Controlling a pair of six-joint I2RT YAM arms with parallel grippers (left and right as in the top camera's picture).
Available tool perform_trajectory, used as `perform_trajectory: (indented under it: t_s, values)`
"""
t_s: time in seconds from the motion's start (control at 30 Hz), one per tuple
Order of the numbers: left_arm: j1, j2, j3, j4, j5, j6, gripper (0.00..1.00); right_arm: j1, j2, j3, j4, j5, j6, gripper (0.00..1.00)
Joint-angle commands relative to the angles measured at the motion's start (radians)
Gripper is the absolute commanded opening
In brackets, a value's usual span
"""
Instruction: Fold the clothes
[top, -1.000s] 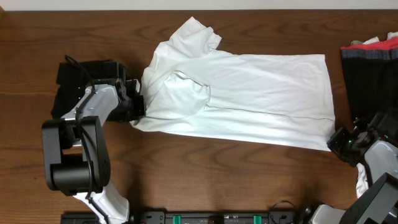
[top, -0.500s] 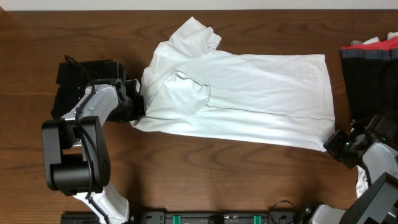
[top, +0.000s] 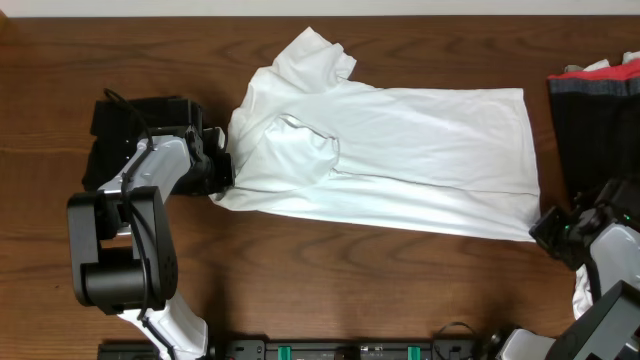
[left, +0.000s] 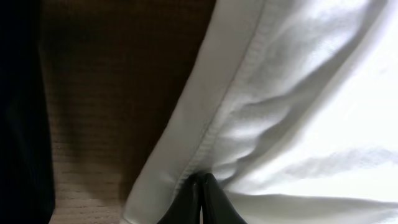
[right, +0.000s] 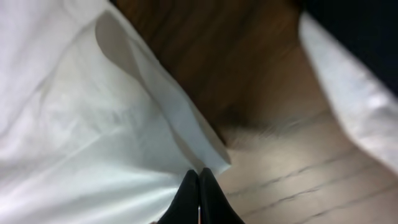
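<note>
My left gripper (top: 222, 172) is pinched fully together on the left end of the white T-shirt (top: 400, 150). In the left wrist view the dark fingertips (left: 211, 208) meet with a stitched edge of the cloth caught between them, and the fabric puckers away from that point. My right gripper (top: 548, 228) is also closed. In the right wrist view its tips come together right at the shirt's lower right corner, where the folded hem ends, and they appear to have that corner nipped.

Between the two grippers the T-shirt lies flat on the dark wooden table (top: 350, 290), stretched lengthways from left to right. Its straight hem is on the right, and the shoulder end is bunched on the left. One short sleeve (top: 322, 52) sticks out toward the far edge. A rumpled fold (top: 305, 150) sits on top of the body near the left end.

At the far right edge of the table, apart from the shirt, lies a dark garment (top: 600, 130) with a red strip (top: 590, 72) at its top. Something black (top: 110, 130) lies under my left arm.
</note>
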Motion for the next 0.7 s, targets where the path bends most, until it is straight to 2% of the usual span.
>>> perform_trajectory:
  t_s: [0.0, 0.3, 0.5, 0.57, 0.6, 0.67]
  values:
    - [0.010, 0.060, -0.019, 0.011, -0.085, 0.017, 0.06, -0.010, -0.017, 0.021, 0.010, 0.085, 0.016, 0.01]
    - [0.010, 0.060, -0.019, 0.011, -0.085, 0.018, 0.06, -0.010, -0.017, 0.021, 0.100, 0.106, 0.016, 0.01]
    - [0.010, 0.058, -0.013, 0.007, -0.084, 0.017, 0.07, -0.010, -0.017, 0.021, 0.099, 0.038, 0.016, 0.01]
    - [0.010, 0.048, 0.002, -0.021, -0.073, 0.017, 0.13, -0.009, -0.017, 0.021, 0.097, 0.020, 0.015, 0.01]
    - [0.010, 0.040, 0.011, -0.037, -0.068, 0.017, 0.23, -0.009, -0.017, 0.021, 0.095, 0.012, 0.015, 0.01]
    - [0.010, 0.016, 0.031, -0.072, -0.046, 0.017, 0.32, -0.009, -0.017, 0.021, 0.093, -0.005, 0.015, 0.01]
